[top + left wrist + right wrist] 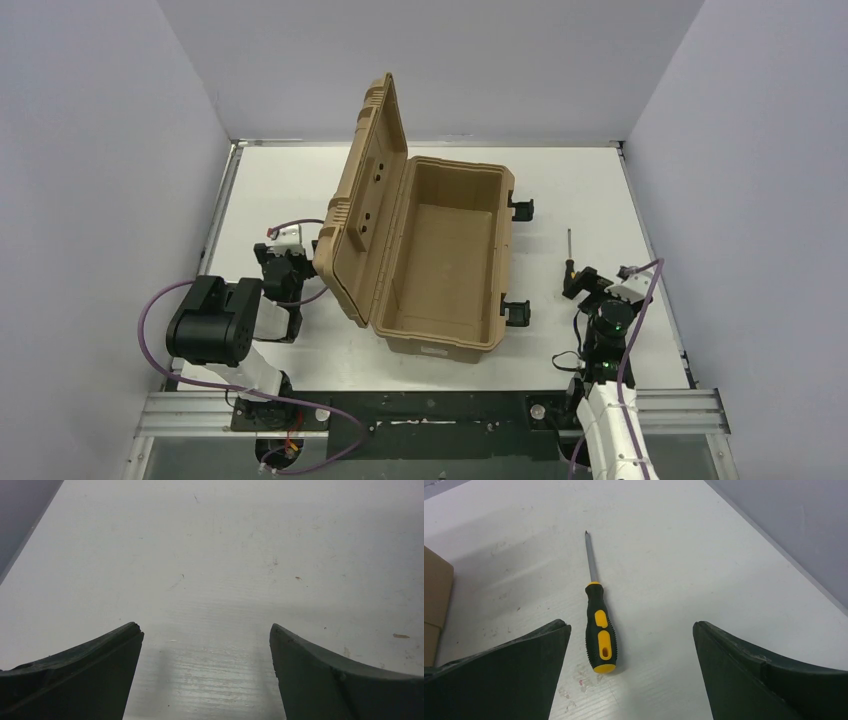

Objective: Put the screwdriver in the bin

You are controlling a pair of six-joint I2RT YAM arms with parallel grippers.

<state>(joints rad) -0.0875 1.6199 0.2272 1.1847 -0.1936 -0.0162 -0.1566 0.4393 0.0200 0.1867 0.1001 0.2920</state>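
Observation:
The screwdriver, black and yellow handle with a thin dark shaft, lies flat on the white table right of the bin. In the right wrist view the screwdriver lies with its handle end near me, close to my left finger. My right gripper is open and empty, just above the table at the handle end; it also shows in the top view. The bin is a tan case standing open, lid raised on its left. My left gripper is open and empty over bare table, left of the lid.
Black latches stick out from the bin's right side, between the bin and the screwdriver. The table's right edge and the grey wall lie close to the right arm. A corner of the bin shows at the left of the right wrist view.

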